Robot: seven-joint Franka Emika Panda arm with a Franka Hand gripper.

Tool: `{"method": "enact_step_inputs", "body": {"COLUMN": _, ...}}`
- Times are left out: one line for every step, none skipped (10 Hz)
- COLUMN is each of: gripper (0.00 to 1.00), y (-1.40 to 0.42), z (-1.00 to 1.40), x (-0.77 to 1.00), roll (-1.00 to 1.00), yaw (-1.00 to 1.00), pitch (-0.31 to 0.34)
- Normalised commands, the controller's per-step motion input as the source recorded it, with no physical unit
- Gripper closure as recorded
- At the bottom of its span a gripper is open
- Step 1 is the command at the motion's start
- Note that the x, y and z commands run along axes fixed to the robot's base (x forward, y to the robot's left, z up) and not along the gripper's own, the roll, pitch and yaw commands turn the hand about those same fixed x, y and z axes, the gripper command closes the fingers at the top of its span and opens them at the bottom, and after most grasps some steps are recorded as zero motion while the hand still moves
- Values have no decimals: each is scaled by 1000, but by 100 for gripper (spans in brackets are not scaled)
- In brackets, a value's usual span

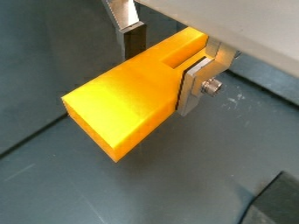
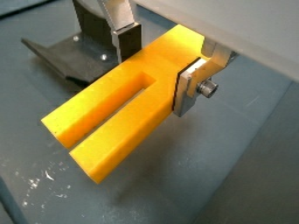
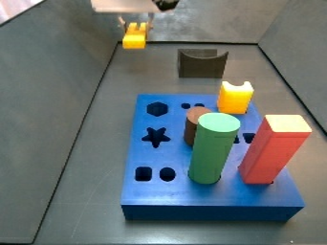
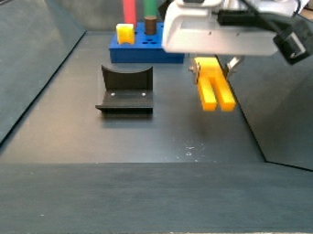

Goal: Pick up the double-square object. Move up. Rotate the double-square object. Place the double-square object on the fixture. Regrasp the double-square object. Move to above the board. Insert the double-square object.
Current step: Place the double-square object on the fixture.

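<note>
The double-square object (image 1: 122, 105) is a long yellow-orange bar with a groove along its length (image 2: 111, 114). My gripper (image 1: 163, 61) is shut on it near its middle, with a silver finger (image 2: 191, 87) pressed to each side. The bar lies level and sticks out ahead of the fingers in both wrist views. In a side view it hangs under the gripper (image 4: 214, 62) to the right of the dark fixture (image 4: 124, 89). The fixture (image 3: 201, 62) stands off to one side of the bar (image 3: 134, 36).
On the board stand a red block (image 3: 274, 148), a green cylinder (image 3: 215, 144), a short yellow-orange peg (image 3: 235, 96) and a brown cylinder (image 3: 196, 120). Dark sloping walls (image 3: 64, 86) enclose the floor on both sides.
</note>
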Motion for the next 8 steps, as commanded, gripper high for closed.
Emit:
{"method": "enact_step_inputs", "body": {"gripper": 100, "y": 9, "z": 1000, "x": -21, "roll": 71, "yaw": -23, "pitch": 54}}
{"method": "enact_step_inputs", "body": {"gripper": 100, "y": 10, "z": 1000, "x": -26, "roll": 91, "yaw": -20, "pitch": 58}}
{"method": "enact_step_inputs", "body": {"gripper": 100, "y": 9, "z": 1000, "x": -29, "roll": 104, "yaw": -13, "pitch": 63}}
{"method": "enact_step_inputs", "body": {"gripper": 100, "y": 6, "z": 1000, "x": -33, "roll": 117, "yaw": 3, "pitch": 68}}
{"method": "enact_step_inputs", "body": {"gripper": 100, "y": 5, "z": 1000, "x": -33, "roll": 120, "yaw": 10, "pitch": 70}}
{"method": "enact_step_inputs", "body": {"gripper": 100, "y": 3, "z": 866, "x": -28, "roll": 131, "yaw": 20, "pitch": 75}}
{"method": "enact_step_inputs", "body": {"gripper": 100, "y": 0, "z": 740, "x": -22, "roll": 138, "yaw": 26, "pitch": 82}}
{"method": "enact_step_inputs", "body": {"gripper": 100, "y": 1, "z": 615, "x": -16, "roll": 142, "yaw": 29, "pitch": 88}}
